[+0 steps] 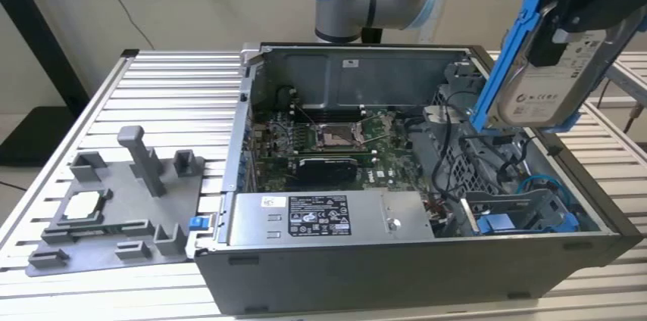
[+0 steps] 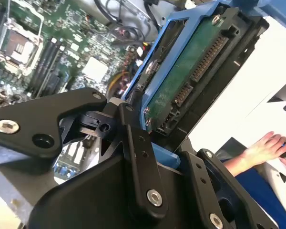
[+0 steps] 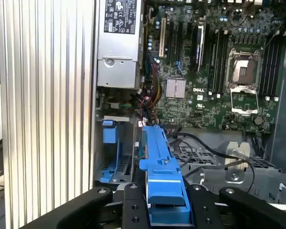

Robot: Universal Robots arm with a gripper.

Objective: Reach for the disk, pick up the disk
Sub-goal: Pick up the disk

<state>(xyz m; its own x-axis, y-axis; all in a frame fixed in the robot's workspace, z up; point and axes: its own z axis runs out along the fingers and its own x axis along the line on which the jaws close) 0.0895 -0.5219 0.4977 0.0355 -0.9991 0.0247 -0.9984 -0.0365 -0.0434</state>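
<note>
Exterior view: we see the gripper (image 1: 566, 18) clamped on the disk (image 1: 541, 79), lifted above the computer case (image 1: 404, 260).
Second wrist view: we see its green circuit board underside (image 2: 190, 71) and a person's hand (image 2: 269, 145).
Writing: white label, unreadable.

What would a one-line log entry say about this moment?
end effector: shut on silver-grey hard drive in blue plastic rails | drive: lifted above open computer case

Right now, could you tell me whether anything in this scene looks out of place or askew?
Yes: the disk hangs tilted on edge in the gripper, lifted above the open computer case, not seated in its blue drive bay. In the second wrist view a person's hand rests close beside the work area.
</note>
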